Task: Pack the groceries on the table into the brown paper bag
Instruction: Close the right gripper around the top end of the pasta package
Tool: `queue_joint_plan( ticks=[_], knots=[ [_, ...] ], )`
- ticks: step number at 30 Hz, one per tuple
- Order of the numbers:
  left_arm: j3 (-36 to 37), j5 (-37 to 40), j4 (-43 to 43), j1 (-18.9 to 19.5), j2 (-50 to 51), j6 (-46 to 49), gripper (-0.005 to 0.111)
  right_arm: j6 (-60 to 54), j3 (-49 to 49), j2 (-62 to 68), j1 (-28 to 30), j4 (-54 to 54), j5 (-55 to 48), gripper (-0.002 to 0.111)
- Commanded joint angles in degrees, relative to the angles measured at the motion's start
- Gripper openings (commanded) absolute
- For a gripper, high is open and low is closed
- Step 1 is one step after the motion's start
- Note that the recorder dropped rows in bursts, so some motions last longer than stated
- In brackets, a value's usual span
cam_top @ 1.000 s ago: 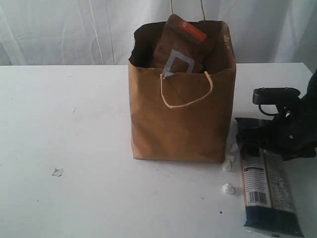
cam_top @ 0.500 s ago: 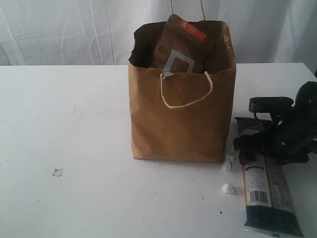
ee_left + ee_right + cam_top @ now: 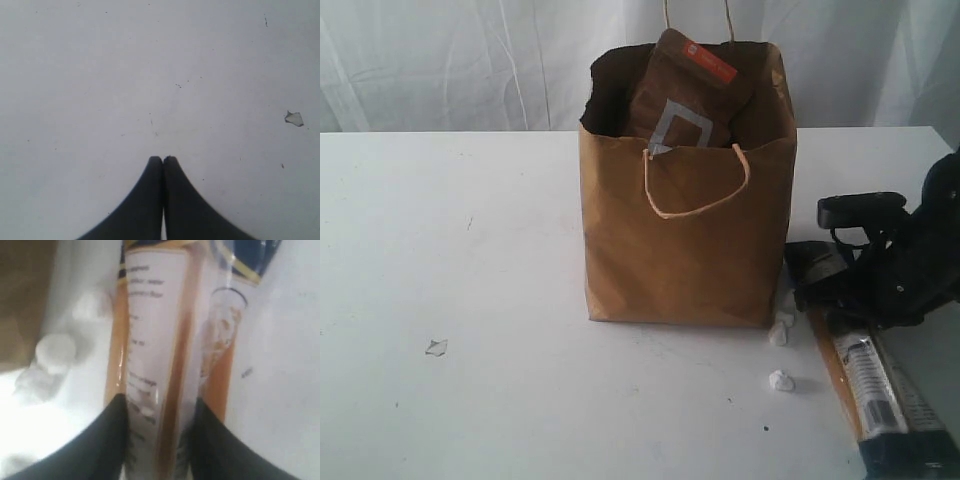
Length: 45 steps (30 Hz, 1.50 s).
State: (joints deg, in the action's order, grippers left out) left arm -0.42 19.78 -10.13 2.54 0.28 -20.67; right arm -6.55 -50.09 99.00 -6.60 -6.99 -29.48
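Observation:
The tall brown paper bag stands upright at mid table, and the brown foil pouch with its orange-red strip pokes out of its top. To the bag's right the long dark pasta packet is turned onto its long edge, and my right gripper is shut on its far end. In the right wrist view the packet runs between both black fingers. My left gripper is shut on nothing over bare white table. The other groceries are out of view.
Small white crumpled bits lie by the bag's right foot and show as white lumps beside the packet. A tiny pale flake lies at the front left, also as a flake near my left gripper. A white curtain hangs behind.
My right gripper moved down and left onto the pasta packet's far end and closed on it. The packet rolled from lying flat onto its edge. The bag and left gripper stayed put.

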Motion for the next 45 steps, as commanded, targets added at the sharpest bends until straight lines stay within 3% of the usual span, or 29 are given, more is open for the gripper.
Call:
queue_joint_plan(
  ticks=[1,6,13,24,27,31,34,37,45],
  knots=[
    [0.42,2.21,0.02,0.15,-0.28,-0.14,0.000,-0.77,0.00,-6.77,2.61,1.43,-4.14,0.000],
    [0.42,2.21,0.02,0.15,-0.28,-0.14,0.000,-1.40,0.00,-10.12,5.92,2.49,-5.92,0.000],
    [0.42,2.21,0.02,0.15,-0.28,-0.14,0.000,-6.29,0.00,-10.31,6.05,-1.15,-11.08,0.000],
    [0.42,2.21,0.02,0.15,-0.28,-0.14,0.000,-6.40,0.00,-10.33,5.94,-0.94,-7.46,0.001],
    [0.42,2.21,0.02,0.15,-0.28,-0.14,0.000,-9.99,0.00,-9.85,5.94,-1.15,-7.29,0.016],
    [0.42,2.21,0.02,0.15,-0.28,-0.14,0.000,-10.14,0.00,-8.31,5.76,-2.90,-7.16,0.057],
    [0.42,2.21,0.02,0.15,-0.28,-0.14,0.000,-10.14,0.49,-7.64,4.59,-3.14,-5.32,0.081],
    [0.42,2.21,0.02,0.15,-0.28,-0.02,0.000,-10.30,0.51,-6.21,3.07,-3.40,-3.87,0.088],
    [0.42,2.21,0.02,0.15,-0.28,-0.13,0.000,-11.55,0.51,-2.62,0.79,-2.02,-0.65,0.088]
  ],
)
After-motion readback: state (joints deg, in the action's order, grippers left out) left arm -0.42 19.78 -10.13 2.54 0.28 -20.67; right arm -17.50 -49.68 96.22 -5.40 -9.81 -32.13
